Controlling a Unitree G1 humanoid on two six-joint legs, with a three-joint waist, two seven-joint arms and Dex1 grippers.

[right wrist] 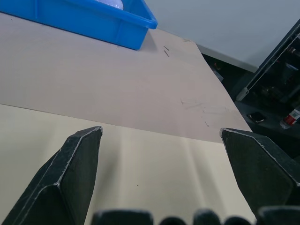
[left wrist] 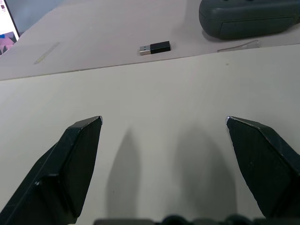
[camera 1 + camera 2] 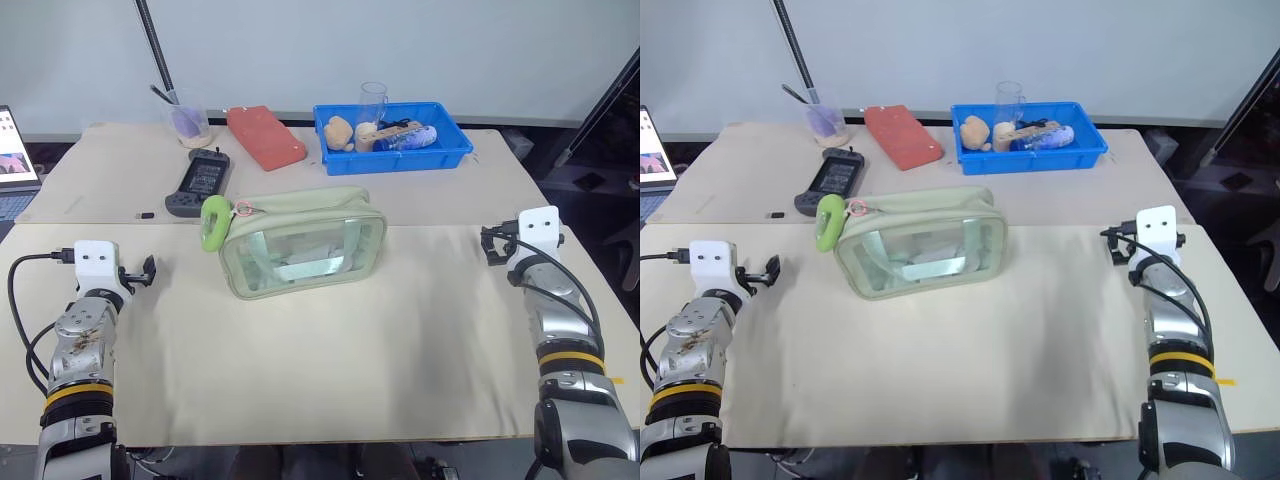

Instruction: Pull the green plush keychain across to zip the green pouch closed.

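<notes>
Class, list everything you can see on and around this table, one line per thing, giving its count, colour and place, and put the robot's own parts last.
green pouch: 1, pale sage green with clear sides, middle of the table
green plush keychain: 1, lime green, at the pouch's left end
handheld device: 1, dark grey, behind the pouch to the left
USB stick: 1, black, left of the device
clear cup: 1, holding a purple thing, far left
red block: 1, far middle
blue bin: 1, far right, holding a glass and small items
laptop: 1, left edge
left tool: 1, black, open, over the table's left side
right tool: 1, black, open, over the table's right side
</notes>
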